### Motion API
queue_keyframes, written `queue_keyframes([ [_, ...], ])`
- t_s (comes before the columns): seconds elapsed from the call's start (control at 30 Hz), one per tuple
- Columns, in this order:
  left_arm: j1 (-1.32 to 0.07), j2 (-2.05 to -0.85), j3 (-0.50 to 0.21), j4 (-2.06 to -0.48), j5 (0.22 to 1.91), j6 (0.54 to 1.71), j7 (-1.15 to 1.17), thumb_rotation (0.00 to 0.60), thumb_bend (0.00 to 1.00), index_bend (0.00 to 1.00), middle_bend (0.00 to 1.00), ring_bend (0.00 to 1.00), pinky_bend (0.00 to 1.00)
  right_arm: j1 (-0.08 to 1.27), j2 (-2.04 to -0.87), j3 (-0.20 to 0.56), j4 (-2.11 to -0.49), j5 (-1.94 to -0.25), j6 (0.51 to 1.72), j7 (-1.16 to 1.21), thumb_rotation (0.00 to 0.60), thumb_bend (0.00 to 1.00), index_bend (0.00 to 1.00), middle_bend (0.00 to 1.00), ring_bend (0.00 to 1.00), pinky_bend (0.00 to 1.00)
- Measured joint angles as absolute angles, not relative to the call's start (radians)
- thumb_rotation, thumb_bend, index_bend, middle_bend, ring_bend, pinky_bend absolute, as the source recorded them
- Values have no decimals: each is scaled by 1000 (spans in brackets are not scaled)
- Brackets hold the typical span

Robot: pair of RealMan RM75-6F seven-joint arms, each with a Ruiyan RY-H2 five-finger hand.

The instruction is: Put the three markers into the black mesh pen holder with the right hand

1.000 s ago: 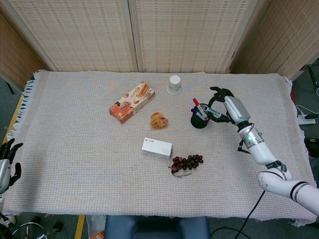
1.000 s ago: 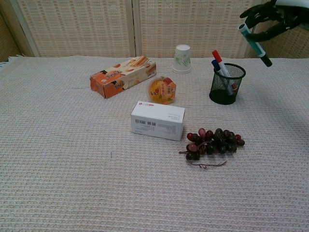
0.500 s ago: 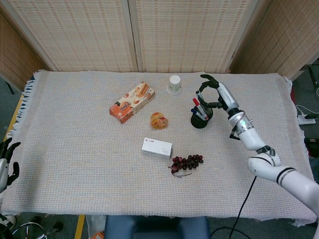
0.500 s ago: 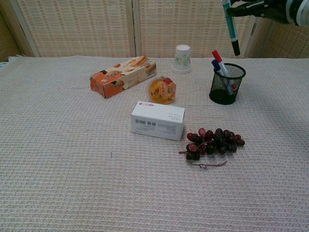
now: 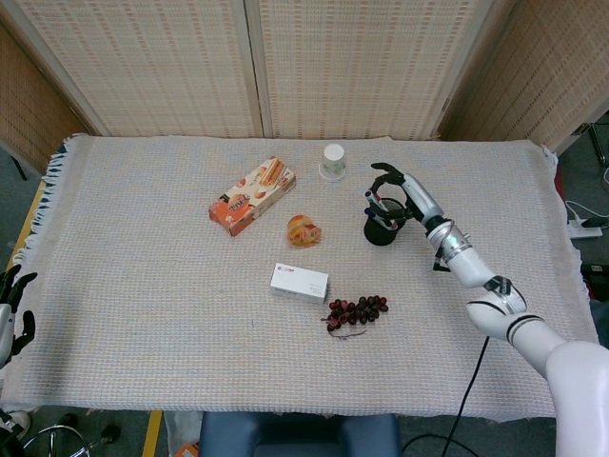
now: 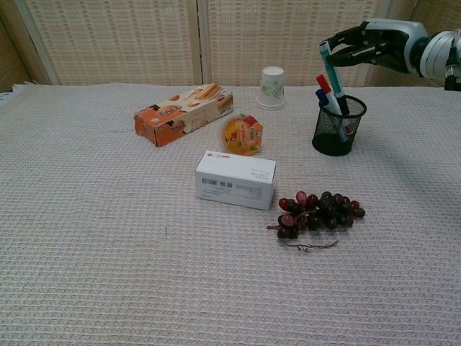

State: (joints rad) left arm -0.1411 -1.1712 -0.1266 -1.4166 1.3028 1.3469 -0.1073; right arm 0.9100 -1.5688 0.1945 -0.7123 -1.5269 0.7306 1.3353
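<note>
The black mesh pen holder [image 6: 338, 126] [image 5: 381, 230] stands right of the table's centre. A red-capped marker [image 6: 323, 86] and a blue-capped marker [image 6: 321, 96] lean inside it. My right hand [image 6: 378, 45] [image 5: 407, 198] hovers just above and to the right of the holder and pinches the top of a teal marker [image 6: 331, 76]. This marker stands nearly upright with its black lower end inside the holder's rim. My left hand [image 5: 11, 305] hangs off the table's near left edge, fingers apart, holding nothing.
A white paper cup [image 6: 272, 88] stands behind and left of the holder. An orange snack box [image 6: 184, 114], an orange jelly cup [image 6: 243, 135], a white carton [image 6: 235, 179] and a bunch of dark grapes [image 6: 318, 213] lie on the woven cloth [image 6: 108, 252].
My right hand has swung left over the holder. The teal marker turned from slanted to upright and its lower end dropped into the holder.
</note>
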Motion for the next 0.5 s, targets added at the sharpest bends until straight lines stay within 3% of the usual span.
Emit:
queue_keyframes([
  [0.27,-143,-1171,-126,-1418,1300,1340,-100,600,612,154,0,0,55,885,-1589,133,-644,-1539,750,1367,600,358,591,97,173,51],
  [0.5,-145,-1171,-126,-1423,1296,1336,-90,600,612,149,0,0,55,881,-1555,87,-652,-1560,741,1354,600,278,315,89,88,0],
])
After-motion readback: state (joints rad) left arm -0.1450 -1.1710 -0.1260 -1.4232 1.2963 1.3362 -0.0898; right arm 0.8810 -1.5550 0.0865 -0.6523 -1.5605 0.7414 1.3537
